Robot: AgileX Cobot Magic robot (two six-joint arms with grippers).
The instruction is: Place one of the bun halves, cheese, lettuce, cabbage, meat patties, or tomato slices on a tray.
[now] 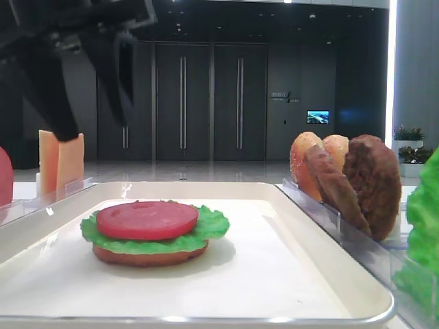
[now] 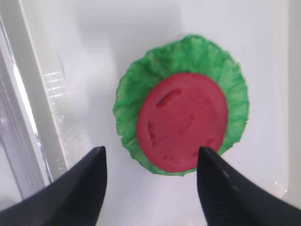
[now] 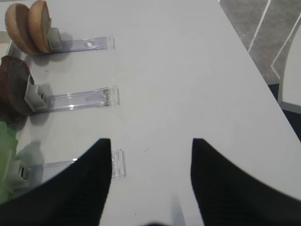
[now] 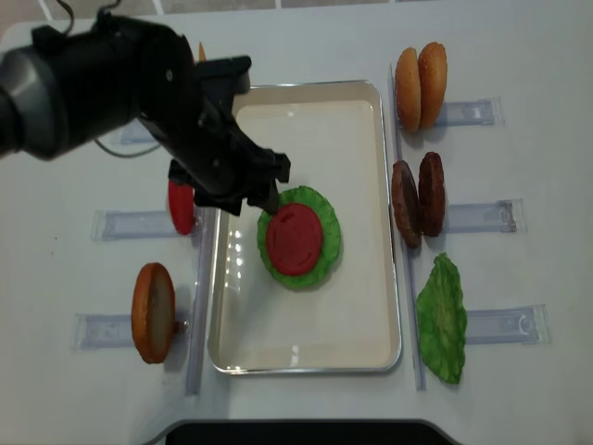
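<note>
The left gripper (image 2: pixel 150 162) hangs with jaws spread wide and empty above and to the left of the flat round red toy tomato slice (image 2: pixel 182 120), which lies on the ruffled green lettuce leaf (image 2: pixel 131 94) inside the shallow white tray (image 4: pixel 384 222).

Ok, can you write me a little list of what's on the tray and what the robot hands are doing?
tray: white, holds one stack
stack bottom: flat brown bun base
stack middle: lettuce, ruffled green edge showing all round
stack top: tomato slice, lying flat
left gripper: open, above and to the left of the stack, not touching it
right gripper: open, empty, over bare table
waiting right of tray: two bun halves, two meat patties, another lettuce leaf
waiting left of tray: tomato slice, bun half, cheese
</note>
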